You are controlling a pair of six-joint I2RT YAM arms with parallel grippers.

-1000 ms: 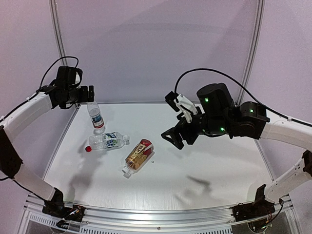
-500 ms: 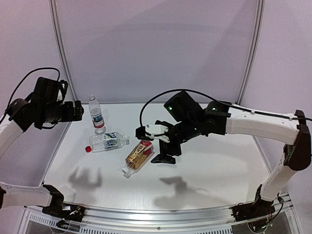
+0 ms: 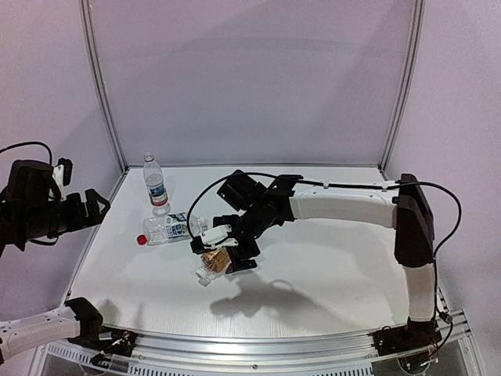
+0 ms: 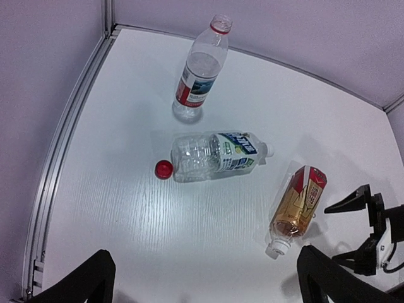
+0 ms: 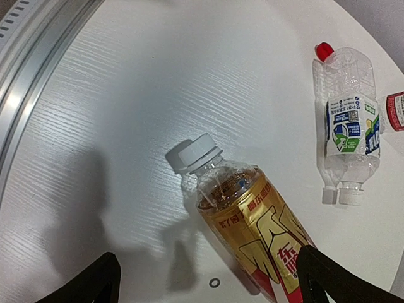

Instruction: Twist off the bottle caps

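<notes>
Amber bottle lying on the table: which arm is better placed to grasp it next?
Probably right: the right claw, open, hangs just over the amber bottle, while the left claw is away at the table's left edge.

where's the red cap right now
In the left wrist view the red cap lies loose on the left side of the table, right beside the base end of the lying green-blue-label bottle, nearer the front edge than the standing bottle.

Bottles (image 4: 214,153) glossy clear plastic; table (image 4: 139,240) matt white, wood-grain.
</notes>
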